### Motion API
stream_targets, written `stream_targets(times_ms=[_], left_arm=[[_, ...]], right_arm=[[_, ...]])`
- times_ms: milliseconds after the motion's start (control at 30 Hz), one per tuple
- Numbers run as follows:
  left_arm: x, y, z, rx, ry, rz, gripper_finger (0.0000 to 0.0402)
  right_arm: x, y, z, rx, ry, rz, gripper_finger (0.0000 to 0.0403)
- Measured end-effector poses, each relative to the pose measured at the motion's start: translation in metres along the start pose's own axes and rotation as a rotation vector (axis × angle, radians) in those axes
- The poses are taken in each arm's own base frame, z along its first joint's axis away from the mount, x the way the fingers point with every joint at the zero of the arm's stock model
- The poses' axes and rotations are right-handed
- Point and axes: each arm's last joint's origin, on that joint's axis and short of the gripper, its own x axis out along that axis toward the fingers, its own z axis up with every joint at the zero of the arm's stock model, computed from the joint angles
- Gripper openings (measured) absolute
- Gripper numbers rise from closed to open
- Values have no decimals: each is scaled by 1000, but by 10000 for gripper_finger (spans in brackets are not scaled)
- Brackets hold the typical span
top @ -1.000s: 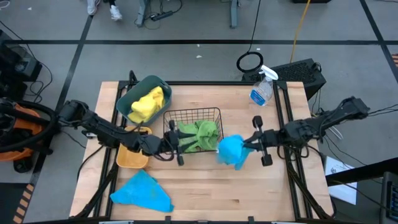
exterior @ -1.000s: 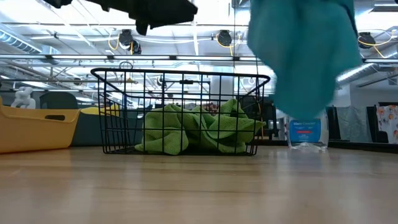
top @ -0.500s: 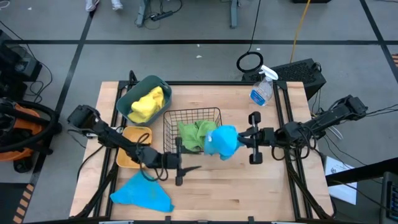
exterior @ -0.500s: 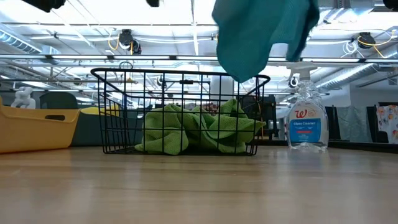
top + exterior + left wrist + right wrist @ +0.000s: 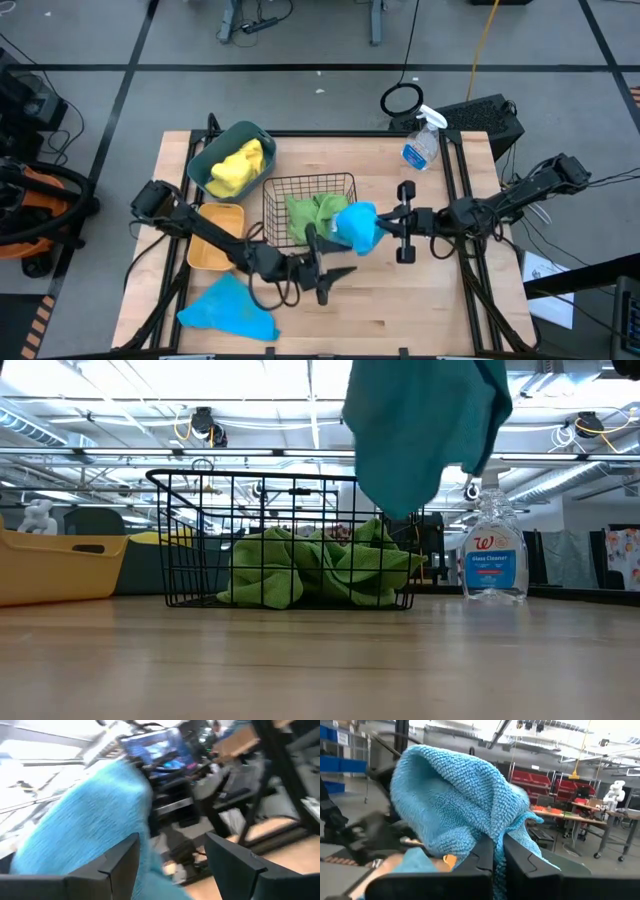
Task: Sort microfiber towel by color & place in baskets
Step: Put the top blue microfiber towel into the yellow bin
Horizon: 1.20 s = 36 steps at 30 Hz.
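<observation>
Towel sorting is partly done: yellow cloth (image 5: 238,166) lies in the teal tub (image 5: 214,148) at 10 o'clock on the table, green cloth (image 5: 312,213) lies in the wire basket (image 5: 300,185) near the centre, and the yellow-orange bin (image 5: 213,243) at 9 o'clock appears empty.

Your right gripper (image 5: 376,224) is clamped tight on a blue towel (image 5: 356,226), which hangs in the air over the basket's 4 o'clock corner. In the low view the towel (image 5: 420,422) dangles well above the table. Don't let it go here; it looks likely to drop onto the green cloth. The bin seems the only free container, so carry the towel toward 9 o'clock, high enough to pass over the basket rim, and lower it before you release.

Your left gripper (image 5: 335,276) sits at 6 o'clock of the basket with its fingers (image 5: 120,857) spread and nothing between them. It lies near the right arm's likely route, so move it aside first, or bring it up to take the towel over. A second blue towel (image 5: 228,308) lies crumpled on the table at 7 o'clock, ready for the left arm afterwards.

The spray bottle (image 5: 496,558) at 1 o'clock carries a red script logo and a blue band, seemingly reading "Glass Cleaner".
</observation>
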Motion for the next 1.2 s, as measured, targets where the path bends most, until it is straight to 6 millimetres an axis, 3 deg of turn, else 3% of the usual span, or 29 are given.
stream_targets(times_ms=[233,500,633,967,1200], left_arm=[[8,-15,8,59,-17,-41,228],[22,1,10,152,-7,19,228],[24,5,3,213,88,72,228],[41,42,-23,317,235,251,228],[45,42,-47,294,376,162,224]], right_arm=[[2,-5,-2,-1,18,-25,7],[-3,-8,3,1,9,-29,7],[-6,-9,4,24,21,-20,7],[-8,-4,-8,80,146,42,7],[-9,-1,-10,128,162,150,7]])
